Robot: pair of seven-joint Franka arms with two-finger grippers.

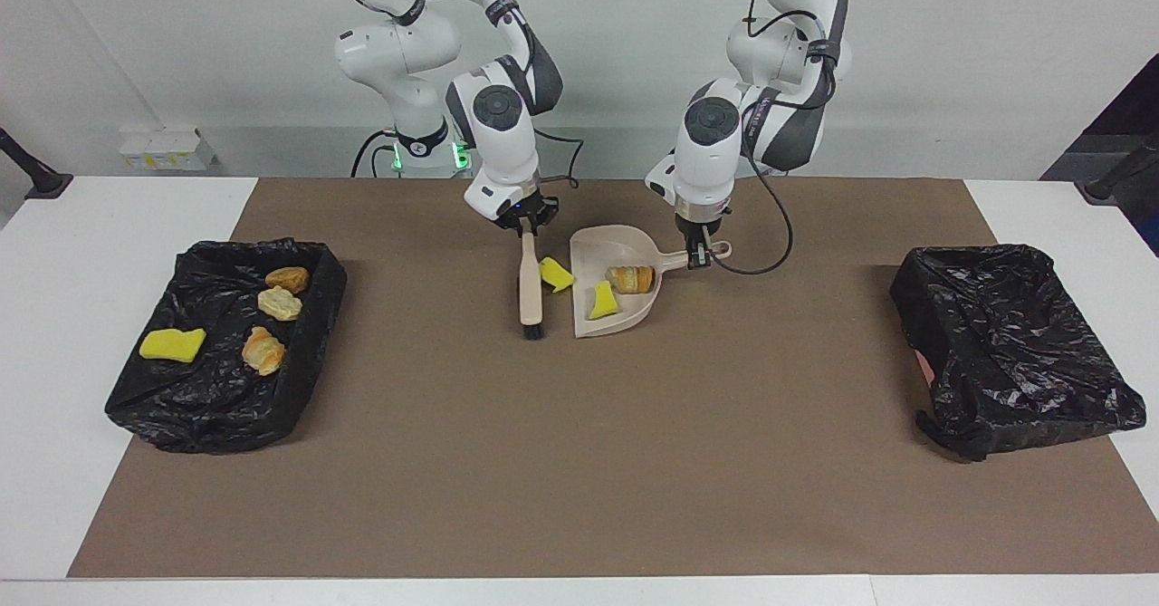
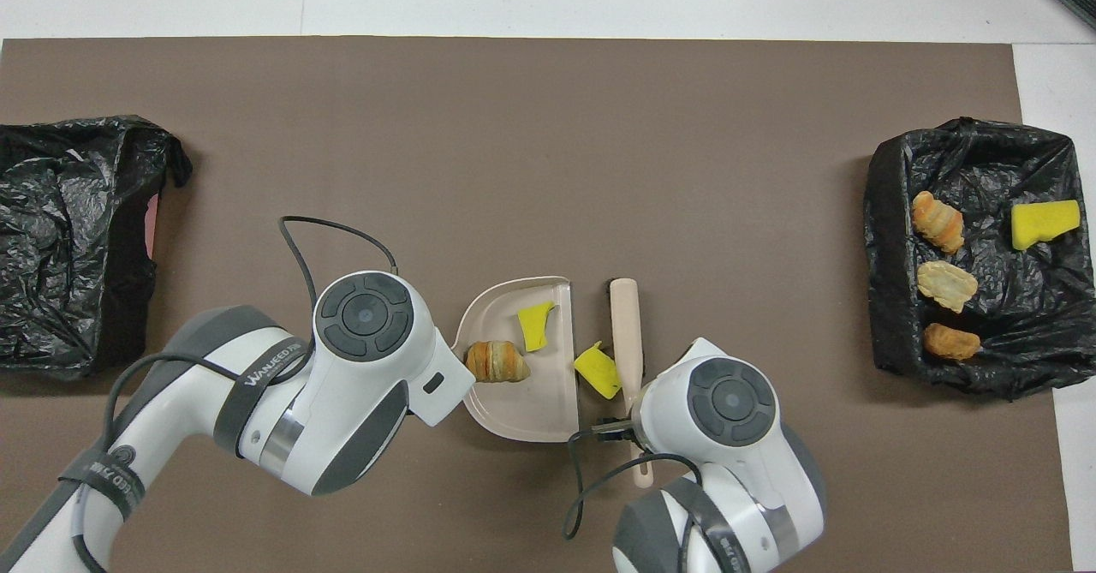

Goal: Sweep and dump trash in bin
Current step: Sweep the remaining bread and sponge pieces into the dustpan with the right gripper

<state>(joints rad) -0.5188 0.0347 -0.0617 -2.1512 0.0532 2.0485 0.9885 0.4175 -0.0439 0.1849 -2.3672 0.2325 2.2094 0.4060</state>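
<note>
Risk: yellow wedge (image 1: 556, 274) may skid past the dustpan (image 1: 593, 253) lip as the right gripper (image 1: 528, 222), clenched on the brush (image 1: 530, 291), sweeps, or roll out if the left gripper (image 1: 696, 254), clamped on the pan handle, tilts it.

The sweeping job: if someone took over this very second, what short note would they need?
Left hand: shut on the dustpan handle, pan resting on the mat.
Right hand: shut on the brush handle, bristles down beside the pan's mouth.
In the pan: one pastry, one yellow wedge.
On the mat: one yellow wedge, between brush and pan.
Done: four bits already in the bin at the right arm's end.
Left: sweep in the last wedge, then dump the pan. The other bin shows no trash.
</note>
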